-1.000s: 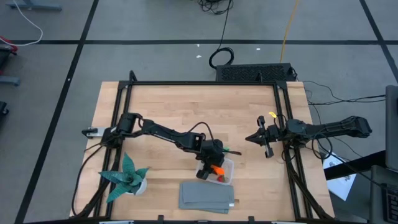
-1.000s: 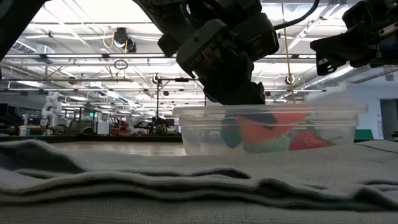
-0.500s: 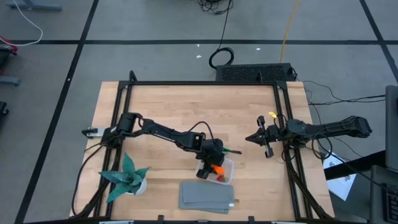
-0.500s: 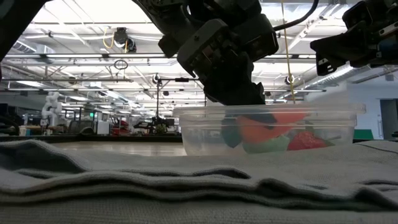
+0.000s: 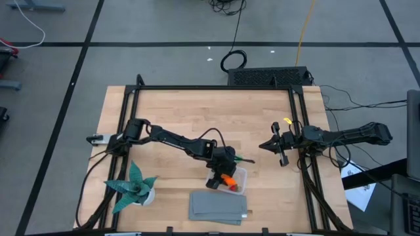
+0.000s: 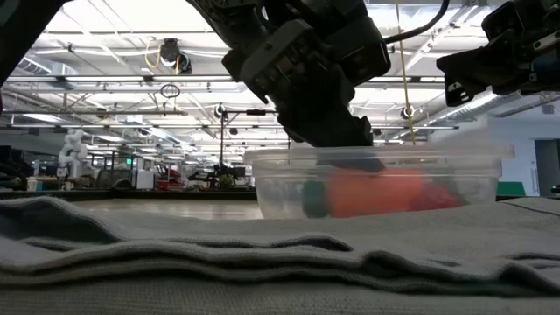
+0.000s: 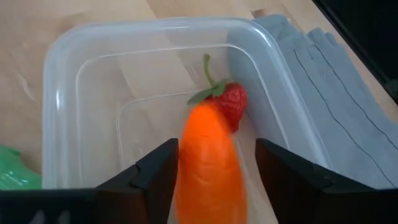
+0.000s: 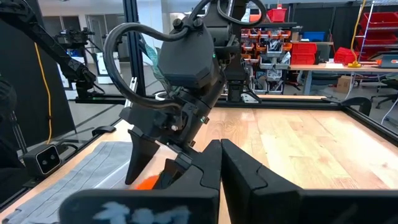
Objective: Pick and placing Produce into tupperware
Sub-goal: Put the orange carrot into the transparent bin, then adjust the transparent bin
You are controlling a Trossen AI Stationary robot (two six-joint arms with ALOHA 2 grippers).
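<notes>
The clear tupperware [image 5: 235,181] stands on the table just beyond the grey cloth. My left gripper [image 7: 214,180] hangs open over it, its fingertips about level with the rim [image 6: 350,140]. The orange carrot [image 7: 208,162] lies inside on the bottom [image 6: 376,192], below and between the fingers. The red berry [image 7: 231,106] lies in the container beside the carrot's tip, against the wall nearest the cloth. The bright green pod [image 7: 11,177] lies on the table outside the container. My right gripper [image 5: 264,145] is shut and empty, off to the right.
A folded grey cloth [image 5: 218,206] lies on the near side of the container. A teal spiky plant in a white pot [image 5: 134,187] stands at the near left. Bare wood spreads across the far half of the table [image 5: 210,111].
My left gripper has let go of the carrot. The carrot was tilted inside the container and has dropped to lie level on its bottom, beside the berry. The gripper stays over the container.
</notes>
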